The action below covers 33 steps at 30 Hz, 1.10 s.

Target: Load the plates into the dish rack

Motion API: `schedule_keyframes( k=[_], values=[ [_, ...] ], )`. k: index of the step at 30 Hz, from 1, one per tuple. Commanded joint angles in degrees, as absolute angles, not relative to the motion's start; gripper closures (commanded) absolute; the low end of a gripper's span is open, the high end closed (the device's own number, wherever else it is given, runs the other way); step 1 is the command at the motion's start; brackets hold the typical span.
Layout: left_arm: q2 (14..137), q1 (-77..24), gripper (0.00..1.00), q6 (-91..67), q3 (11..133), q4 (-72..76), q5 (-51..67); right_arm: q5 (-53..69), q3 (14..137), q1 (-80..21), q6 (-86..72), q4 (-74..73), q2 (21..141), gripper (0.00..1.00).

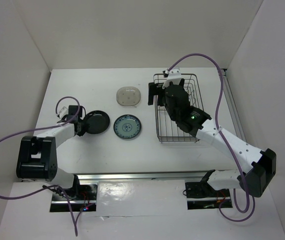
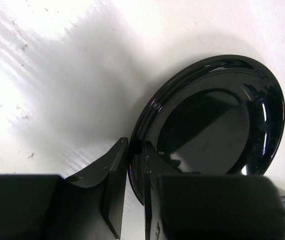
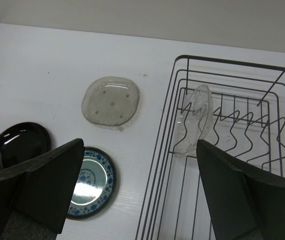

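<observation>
The clear glass plate (image 3: 195,120) stands in the dark wire dish rack (image 3: 232,61) beneath the spread right hand (image 3: 139,145), while the left hand (image 2: 134,150) pinches the rim of the glossy black round plate (image 2: 217,120), and the beige speckled rounded-square plate (image 3: 110,100) and blue-and-white patterned round plate (image 3: 90,182) lie unloaded on the white bench (image 3: 42,65).

White table (image 1: 97,80) boxed in by plain white walls (image 1: 142,30), back and both sides. Metal rail (image 1: 142,176) along near edge, possibly another track (image 1: 235,115) at right. Bright overhead glare.

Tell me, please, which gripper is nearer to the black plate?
Left. The left gripper has the rim of the black plate between its fingers; the right gripper hangs open above the dish rack, well away from that plate.
</observation>
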State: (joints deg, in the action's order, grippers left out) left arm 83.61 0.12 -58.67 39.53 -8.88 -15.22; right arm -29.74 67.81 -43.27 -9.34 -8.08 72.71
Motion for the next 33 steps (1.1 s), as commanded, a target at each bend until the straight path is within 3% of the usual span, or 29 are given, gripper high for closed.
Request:
schedule_keyframes(
  k=[1, 3, 8, 19, 23, 28, 33],
  values=[
    [85.43, -0.09, 0.88, -57.83, 41.04, -11.51, -16.44, -30.32, 68.29, -43.77, -9.14, -5.71, 71.37, 0.00],
    [85.43, -0.09, 1.00, -57.83, 41.57, -12.12, -16.44, -30.32, 68.29, -43.77, -9.14, -5.71, 71.37, 0.00],
    [84.56, -0.09, 1.00, -57.31, 42.80, -14.76, -18.27, -30.32, 68.29, -43.77, -9.14, -5.71, 71.37, 0.00],
    [65.31, -2.29, 1.00, -51.61, 40.17, -8.99, -17.24, -22.24, 68.38, -42.71, -9.67, -4.14, 72.42, 0.00],
    [61.53, -2.29, 1.00, -48.78, 36.48, -2.65, -12.85, -10.84, 67.24, -39.47, -9.67, -2.46, 71.89, 0.00],
    [53.80, -2.90, 1.00, -44.48, 29.20, 10.67, -5.47, 20.79, 64.86, -31.40, -10.20, 7.17, 73.46, 0.00],
    [50.01, -2.90, 1.00, -43.42, 26.20, 20.64, 6.91, 26.35, 67.94, -30.76, -11.34, 7.91, 81.37, 0.00]
  ],
)
